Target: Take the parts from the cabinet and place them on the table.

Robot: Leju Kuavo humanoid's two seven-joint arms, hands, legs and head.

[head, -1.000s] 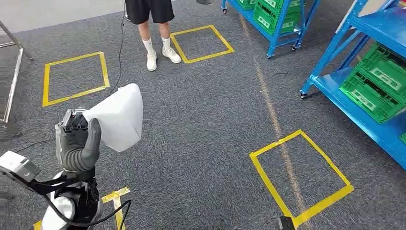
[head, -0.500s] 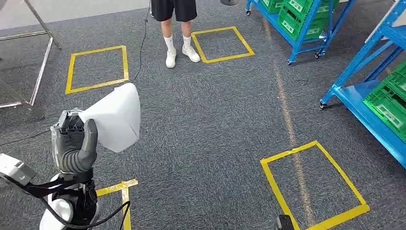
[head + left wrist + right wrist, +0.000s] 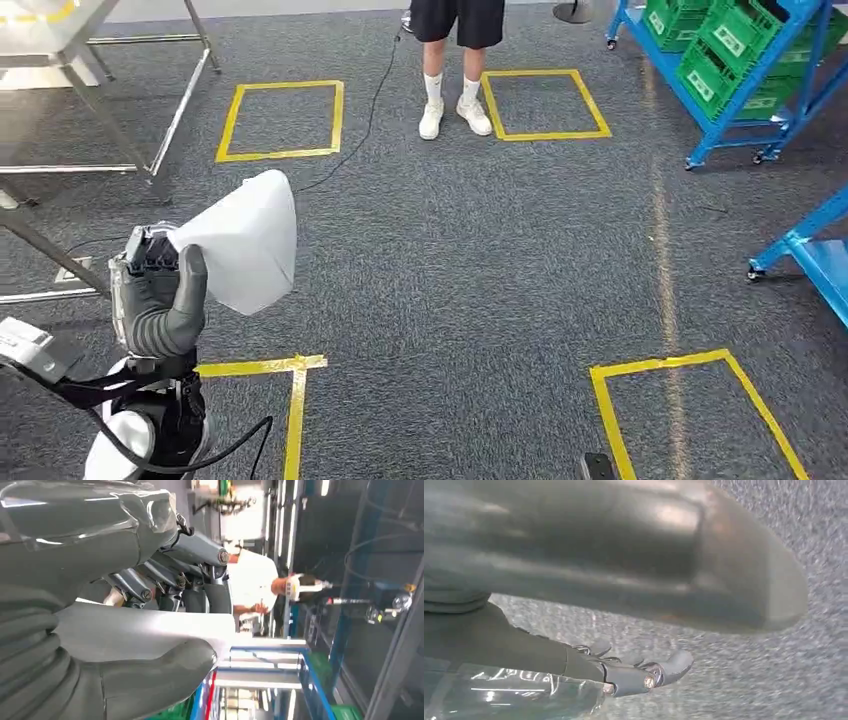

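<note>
Fingers [image 3: 205, 587] and thumb of the left hand [image 3: 155, 295] squeeze the white bag [image 3: 245, 240], held up above the carpet [image 3: 460, 300]. It could slip if the robot wobbles on the way to the table [image 3: 60, 30]. Right hand [image 3: 624, 672] hangs with fingers apart, holding nothing

Grey carpet [image 3: 470, 270] covers the floor, marked with yellow tape squares [image 3: 282, 121]: two far, two near. A person [image 3: 455, 60] in dark shorts, white socks and white shoes stands at the far side, just left of one square. A black cable [image 3: 365, 125] trails beside them. Blue racks [image 3: 745, 85] with green crates [image 3: 720, 45] stand far right. A metal frame [image 3: 150, 110] stands far left.
</note>
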